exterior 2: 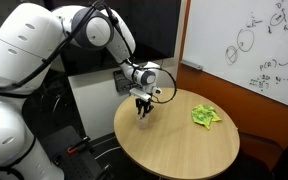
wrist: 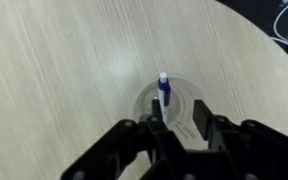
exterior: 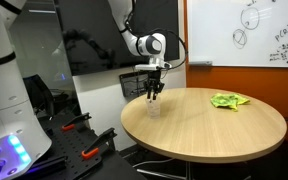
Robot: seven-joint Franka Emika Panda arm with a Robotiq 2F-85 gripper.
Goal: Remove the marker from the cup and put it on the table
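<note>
Table: we see a round, light wooden table [exterior: 214,125] in both exterior views, its top mostly bare.
Arm: the white Franka arm [exterior 2: 44,50] reaches over the table's near edge, wrist pointing straight down.
Whiteboard: a wall-mounted whiteboard [exterior 2: 254,50] with marker sketches stands behind the table; it plays no part.
Cloth: a crumpled bright green cloth [exterior: 228,100] lies on the far side of the tabletop, well apart from the work.
Gripper: the black Robotiq gripper [wrist: 179,125] hangs directly above the cup. We see its fingers parted, with a clear gap between them and nothing held.
Cup: a small clear plastic cup [wrist: 182,100] stands upright near the table edge, just under the fingertips.
Marker: a blue marker with a white tip [wrist: 163,90] stands in the cup, tip upward, just ahead of the gap between the fingers in the wrist view.
Done: as we judge it, only the approach; the gripper is roughly lined up over the marker.
Left: grasping the marker, lifting it clear of the cup, and laying it on the bare wood.
</note>
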